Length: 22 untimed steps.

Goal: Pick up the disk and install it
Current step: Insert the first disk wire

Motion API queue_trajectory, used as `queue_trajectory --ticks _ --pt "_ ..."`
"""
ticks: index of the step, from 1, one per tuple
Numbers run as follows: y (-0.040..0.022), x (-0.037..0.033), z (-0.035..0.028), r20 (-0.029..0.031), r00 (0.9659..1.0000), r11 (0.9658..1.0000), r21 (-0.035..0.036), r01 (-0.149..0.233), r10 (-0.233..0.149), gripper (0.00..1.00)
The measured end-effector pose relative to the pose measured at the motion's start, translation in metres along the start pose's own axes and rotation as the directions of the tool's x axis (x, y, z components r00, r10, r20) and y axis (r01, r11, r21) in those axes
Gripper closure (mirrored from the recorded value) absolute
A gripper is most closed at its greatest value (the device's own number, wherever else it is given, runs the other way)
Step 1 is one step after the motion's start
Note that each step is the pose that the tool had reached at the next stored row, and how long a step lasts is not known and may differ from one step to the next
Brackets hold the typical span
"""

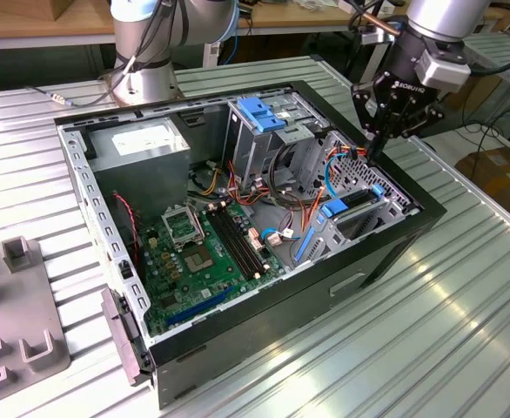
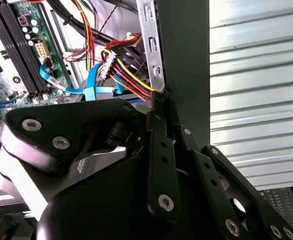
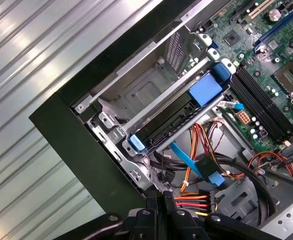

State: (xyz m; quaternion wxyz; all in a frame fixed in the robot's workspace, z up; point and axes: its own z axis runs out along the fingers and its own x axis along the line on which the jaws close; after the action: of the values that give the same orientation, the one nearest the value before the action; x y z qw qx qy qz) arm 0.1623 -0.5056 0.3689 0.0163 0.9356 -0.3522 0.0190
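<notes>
We find the gripper (image 1: 379, 150) poised above the open computer case (image 1: 394, 252), at the case wall nearer the table (image 1: 464, 322) edge on the exterior view's right, with its fingers closed on the wall's top edge; in the second wrist view the two black fingers (image 2: 161, 150) have their tips just beside a bundle of red, yellow and black wires (image 2: 124, 75). The disk (image 1: 352, 207) sits inside the case, lodged in a metal bay against that same wall, its bright-blue rail tabs showing at both ends. In the first wrist view the disk (image 3: 174, 112) lies lengthwise in the bay, a large blue tab at one end and a smaller blue tab at the other, near a flat blue cable (image 3: 189, 160). The gripper is apart from the disk, above and to one side of it. The green motherboard (image 1: 207, 252) occupies the case floor, a blue-topped drive cage (image 1: 264, 117) stands toward the far wall, and a grey power supply (image 1: 142, 148) fills the far corner.
</notes>
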Motion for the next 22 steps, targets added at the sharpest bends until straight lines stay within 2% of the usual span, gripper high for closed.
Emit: queue_trajectory --ticks 6,10,12,14,15,16,20,21,22 --pt "0.0000 0.0000 0.0010 -0.0029 0.9976 0.9975 -0.0077 -0.070 0.070 0.83" --pt "0.0000 -0.0001 0.0013 -0.0041 0.9923 0.9922 -0.0120 -0.124 0.124 0.83" --pt "0.0000 -0.0001 0.0015 -0.0047 0.9869 0.9868 -0.0147 -0.161 0.161 0.83" --pt "0.0000 -0.0001 0.0018 -0.0050 0.9792 0.9791 -0.0173 -0.203 0.203 0.83" --pt "0.0000 -0.0001 0.0019 -0.0049 0.9737 0.9735 -0.0186 -0.228 0.228 0.83" --pt "0.0000 -0.0001 0.0021 -0.0048 0.9713 0.9711 -0.0190 -0.238 0.238 0.83" --pt "0.0022 -0.0027 0.0027 -0.0047 0.9694 0.9693 -0.0195 -0.245 0.245 0.83" --pt "0.0022 -0.0027 0.0029 -0.0046 0.9677 0.9675 -0.0199 -0.252 0.252 0.83" --pt "0.0022 -0.0028 0.0032 -0.0047 0.9639 0.9636 -0.0206 -0.266 0.266 0.83"
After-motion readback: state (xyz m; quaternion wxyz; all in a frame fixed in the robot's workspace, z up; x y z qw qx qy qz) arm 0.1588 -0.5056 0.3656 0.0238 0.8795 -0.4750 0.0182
